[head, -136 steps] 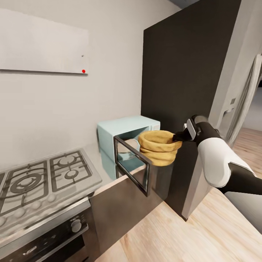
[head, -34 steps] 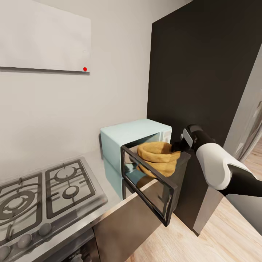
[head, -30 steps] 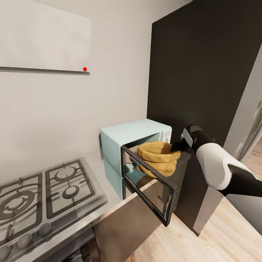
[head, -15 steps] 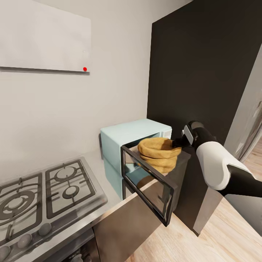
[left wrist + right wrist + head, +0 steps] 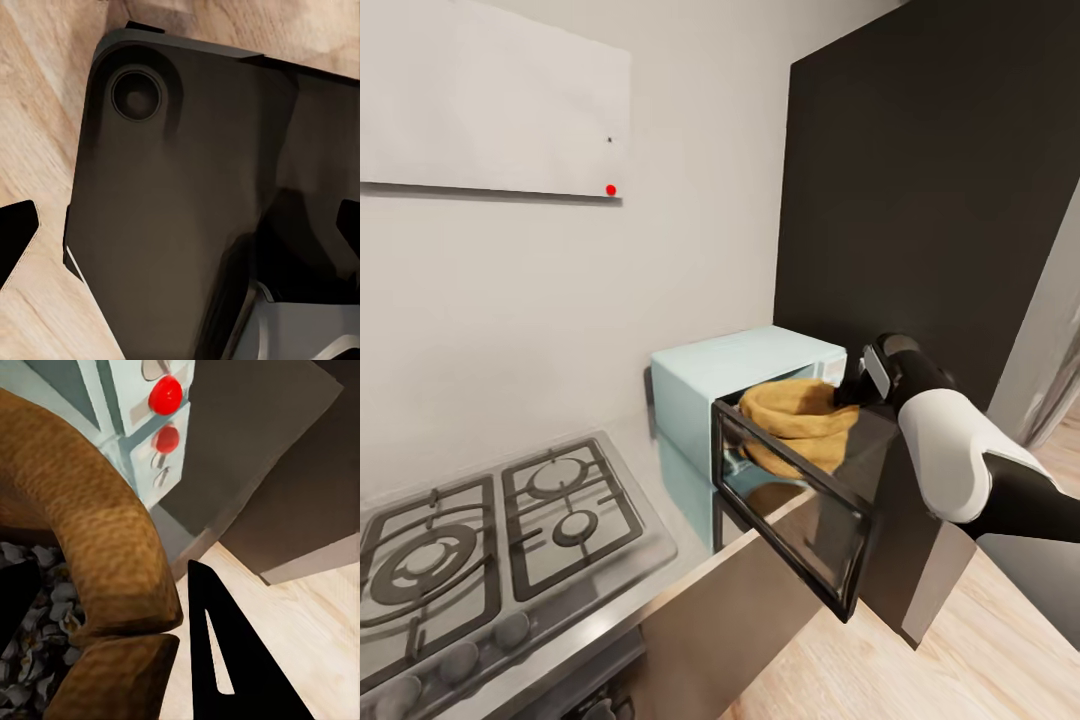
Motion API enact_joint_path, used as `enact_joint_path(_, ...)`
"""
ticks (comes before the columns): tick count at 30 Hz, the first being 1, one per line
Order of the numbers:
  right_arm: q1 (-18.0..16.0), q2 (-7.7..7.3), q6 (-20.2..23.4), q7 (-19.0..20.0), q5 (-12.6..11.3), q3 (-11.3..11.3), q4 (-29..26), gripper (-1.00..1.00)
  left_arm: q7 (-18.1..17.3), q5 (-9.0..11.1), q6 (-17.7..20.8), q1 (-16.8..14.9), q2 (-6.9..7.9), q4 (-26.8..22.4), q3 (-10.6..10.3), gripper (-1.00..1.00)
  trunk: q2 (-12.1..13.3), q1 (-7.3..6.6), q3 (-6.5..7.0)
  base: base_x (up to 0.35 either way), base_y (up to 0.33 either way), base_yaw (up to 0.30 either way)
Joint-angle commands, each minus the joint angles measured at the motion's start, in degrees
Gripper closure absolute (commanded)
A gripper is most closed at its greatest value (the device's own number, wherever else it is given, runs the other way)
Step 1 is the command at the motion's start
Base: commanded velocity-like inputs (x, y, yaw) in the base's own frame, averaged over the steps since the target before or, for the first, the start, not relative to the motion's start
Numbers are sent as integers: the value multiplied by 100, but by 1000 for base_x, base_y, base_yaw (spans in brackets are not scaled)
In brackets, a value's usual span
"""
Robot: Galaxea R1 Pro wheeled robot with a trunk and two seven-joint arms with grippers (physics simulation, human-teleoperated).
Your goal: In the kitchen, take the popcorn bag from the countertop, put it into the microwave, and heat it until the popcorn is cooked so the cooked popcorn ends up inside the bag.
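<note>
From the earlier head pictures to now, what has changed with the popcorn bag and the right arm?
The right gripper has carried the popcorn bag from in front of the open door into the mouth of the microwave. It stays shut on the bag's rim, door still open. The camera also shifted closer; hob and countertop are unchanged.

My head camera looks down at the microwave [image 5: 745, 375] just below the middle of its view; my right wrist camera shares it, close up [image 5: 142, 427].

A kitchen: gas hob [image 5: 490, 530], countertop [image 5: 690, 520], microwave [image 5: 745, 375].
</note>
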Motion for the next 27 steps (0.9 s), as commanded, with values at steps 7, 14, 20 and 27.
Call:
enact_joint_path(7,-8,4,-13,-23,-126,-61,33,100,0,33,-7,2,-1,-5,3,-100,-5,1,-6,0,148,0)
enact_joint_path(14,-8,-19,-74,-45,-152,-76,24,100,0,33,-7,0,-1,-7,4,-100,-5,1,-6,0,7,0)
enact_joint_path(20,-8,-50,-142,-57,-172,-87,-31,100,0,33,-7,0,3,-6,2,-100,-5,1,-6,70,0,0)
enact_joint_path(27,-8,-26,-146,-57,-157,-79,-27,100,0,33,-7,0,0,-6,2,-100,-5,1,-6,291,0,0)
